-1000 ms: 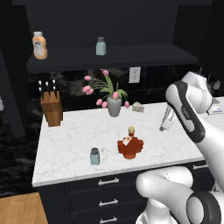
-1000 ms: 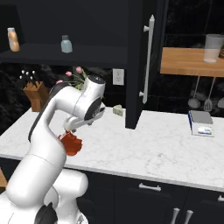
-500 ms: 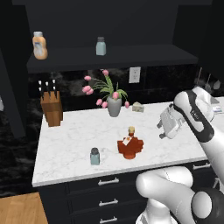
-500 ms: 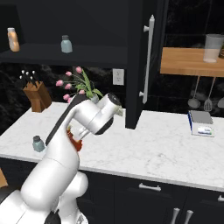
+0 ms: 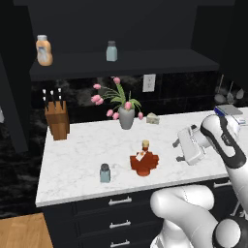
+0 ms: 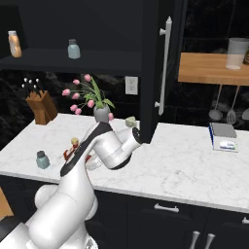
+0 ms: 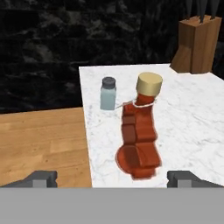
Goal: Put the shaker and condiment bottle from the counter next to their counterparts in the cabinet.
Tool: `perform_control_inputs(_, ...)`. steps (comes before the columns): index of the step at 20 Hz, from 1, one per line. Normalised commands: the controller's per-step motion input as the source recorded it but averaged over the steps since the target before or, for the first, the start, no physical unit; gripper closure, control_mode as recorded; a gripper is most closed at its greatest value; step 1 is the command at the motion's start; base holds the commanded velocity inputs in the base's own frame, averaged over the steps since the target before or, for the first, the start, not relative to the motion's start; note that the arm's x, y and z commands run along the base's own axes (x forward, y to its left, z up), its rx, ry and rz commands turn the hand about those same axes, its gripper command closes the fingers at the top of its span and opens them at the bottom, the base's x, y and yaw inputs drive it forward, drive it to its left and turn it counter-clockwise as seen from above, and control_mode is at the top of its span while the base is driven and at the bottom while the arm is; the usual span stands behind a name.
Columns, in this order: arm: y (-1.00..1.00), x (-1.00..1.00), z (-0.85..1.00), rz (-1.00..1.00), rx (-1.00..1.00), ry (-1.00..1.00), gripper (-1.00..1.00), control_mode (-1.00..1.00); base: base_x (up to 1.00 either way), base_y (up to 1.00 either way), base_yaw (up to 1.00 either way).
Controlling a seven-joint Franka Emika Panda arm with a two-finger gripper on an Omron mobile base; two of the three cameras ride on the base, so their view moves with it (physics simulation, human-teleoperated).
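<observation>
A wooden knife block stands at the counter's back left, near a grey vase of pink tulips below a white wall outlet.

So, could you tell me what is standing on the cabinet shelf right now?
On the cabinet shelf stand an orange bottle at the left and a small shaker nearer the middle, well apart. The dark interior behind them shows nothing more.

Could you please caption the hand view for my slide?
Open claw faces the red-brown condiment bottle on the marble counter, shaker just beyond.
</observation>
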Motion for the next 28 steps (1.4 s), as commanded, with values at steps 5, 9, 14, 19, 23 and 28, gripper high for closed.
perform_control_inputs(5, 0.18, 0.00, 0.00, 0.00, 0.00, 0.00, -1.00, -1.00, 0.00, 0.00, 0.00)
perform_control_inputs(9, 0.09, 0.00, -0.13, 0.00, 0.00, 0.00, -1.00, -1.00, 0.00, 0.00, 0.00)
perform_control_inputs(14, 0.00, 0.01, -0.18, 0.00, 0.01, 0.00, -1.00, -1.00, 0.00, 0.00, 0.00)
perform_control_inputs(19, 0.00, 0.11, -0.09, 0.00, 0.05, 0.00, -1.00, -1.00, 0.00, 0.00, 0.00)
perform_control_inputs(23, 0.00, 0.26, -0.02, 0.00, 0.05, 0.00, -1.00, -1.00, 0.00, 0.00, 0.00)
perform_control_inputs(28, 0.00, 0.20, -0.09, 0.00, 0.03, 0.00, -1.00, -1.00, 0.00, 0.00, 0.00)
